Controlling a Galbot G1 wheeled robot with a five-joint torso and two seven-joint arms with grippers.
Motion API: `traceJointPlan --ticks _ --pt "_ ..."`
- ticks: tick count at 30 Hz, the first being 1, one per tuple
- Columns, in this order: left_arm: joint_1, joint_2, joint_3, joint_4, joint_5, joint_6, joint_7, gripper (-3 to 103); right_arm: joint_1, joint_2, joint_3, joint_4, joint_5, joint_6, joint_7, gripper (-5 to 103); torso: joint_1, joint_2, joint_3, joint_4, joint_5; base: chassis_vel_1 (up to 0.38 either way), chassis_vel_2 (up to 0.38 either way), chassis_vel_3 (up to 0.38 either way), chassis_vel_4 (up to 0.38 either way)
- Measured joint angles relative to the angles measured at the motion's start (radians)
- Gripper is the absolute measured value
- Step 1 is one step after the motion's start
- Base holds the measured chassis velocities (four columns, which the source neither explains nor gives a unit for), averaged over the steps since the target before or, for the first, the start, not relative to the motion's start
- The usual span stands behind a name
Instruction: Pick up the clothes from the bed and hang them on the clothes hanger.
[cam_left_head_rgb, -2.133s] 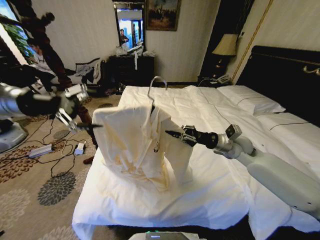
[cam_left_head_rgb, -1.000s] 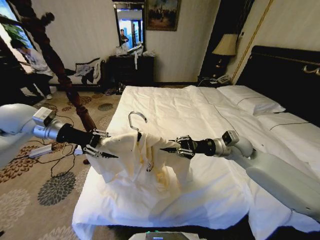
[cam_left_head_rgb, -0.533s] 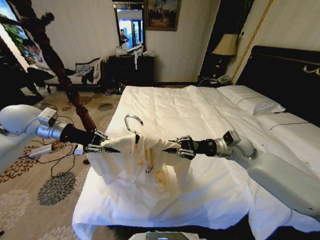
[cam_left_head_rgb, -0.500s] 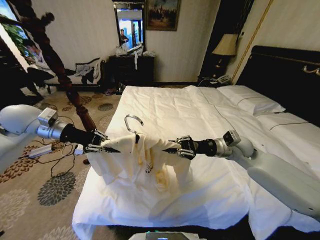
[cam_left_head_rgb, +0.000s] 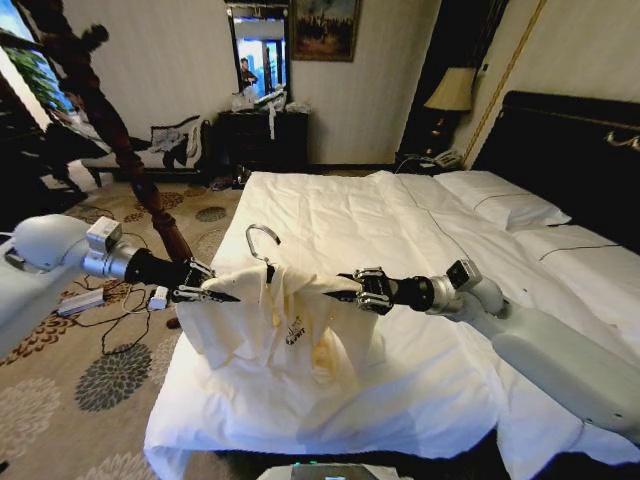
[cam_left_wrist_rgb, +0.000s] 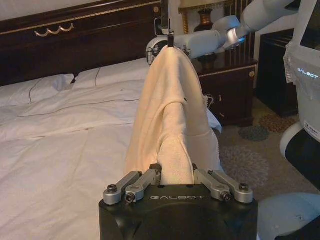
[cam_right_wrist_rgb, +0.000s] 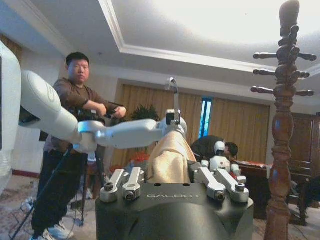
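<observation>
the right gripper (cam_left_head_rgb: 338, 295) is opening around one shoulder of the clothes (cam_left_head_rgb: 283, 325); the left gripper pinches the other, jaws pressed on cloth—likely to keep them spread on the hanger (cam_left_head_rgb: 262, 243). held just above the bed (cam_left_head_rgb: 420, 390), long axis level across, hook up.

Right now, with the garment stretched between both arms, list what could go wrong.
1. The clothes hang from one small pinch: the left pincer grips one shoulder edge and the right pincer is opening around the other, so cloth could slip free.
2. The clothes hanger seems to rest loosely at the collar; tilting may drop it.
3. The hem drags on the bed and could snag.
</observation>
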Motion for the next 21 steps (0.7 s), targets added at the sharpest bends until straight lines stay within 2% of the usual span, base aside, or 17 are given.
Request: traceJointPlan --ticks 4,6,8,9,11,12,13,15,16,21 --pt "0.001 -0.013 0.005 0.015 0.0 0.0 0.0 18 -0.001 0.005 -0.006 -0.002 0.038 0.008 -0.012 59 0.0 0.0 0.0 0.0 0.0 0.0 0.0 0.0 0.0" --pt "0.001 -0.015 0.006 0.017 0.0 0.0 0.0 18 -0.001 0.006 -0.007 -0.002 0.043 0.009 -0.014 59 0.0 0.0 0.0 0.0 0.0 0.0 0.0 0.0 0.0" --pt "0.001 -0.022 0.008 0.026 0.002 0.0 0.0 18 -0.001 0.006 -0.007 -0.006 0.058 0.01 -0.029 70 0.0 0.0 0.0 0.0001 -0.0001 0.0 0.0 0.0 0.0" --pt "0.001 -0.022 0.008 0.026 0.002 0.0 0.0 18 -0.001 0.006 -0.007 -0.006 0.058 0.01 -0.029 70 0.0 0.0 0.0 0.0001 -0.0001 0.0 0.0 0.0 0.0" --pt "0.002 -0.027 0.008 0.034 0.001 0.0 0.0 18 -0.003 0.007 -0.007 -0.008 0.085 0.011 -0.037 81 0.0 0.0 0.0 0.0 0.0 0.0 0.0 0.0 0.0" --pt "0.002 -0.027 0.008 0.035 0.001 0.0 0.0 18 -0.003 0.008 -0.007 -0.008 0.09 0.011 -0.037 81 0.0 0.0 0.0 0.0 0.0 0.0 0.0 0.0 0.0" --pt "0.002 -0.029 0.002 0.045 -0.005 0.0 -0.001 18 -0.007 0.013 -0.006 0.001 0.159 0.016 -0.01 91 0.0 0.0 0.0 -0.0001 0.0 0.0 0.0 0.0 0.0" --pt "0.003 -0.03 -0.001 0.047 -0.007 0.0 -0.001 18 -0.007 0.015 -0.006 0.005 0.174 0.018 0.001 91 0.0 0.0 0.0 -0.0001 0.0 0.0 0.0 0.0 0.0" --pt "0.006 -0.03 -0.012 0.054 -0.016 0.0 -0.001 18 -0.006 0.022 -0.002 0.02 0.244 0.027 0.056 99 0.0 0.0 0.0 0.0001 0.0 0.0 0.0 0.0 0.0" --pt "0.011 -0.039 -0.033 0.066 -0.033 0.001 -0.011 18 0.0 0.025 0.005 0.038 0.294 0.04 0.12 100 0.0 0.0 0.0 0.0003 0.0 0.0 0.0 0.0 0.0"
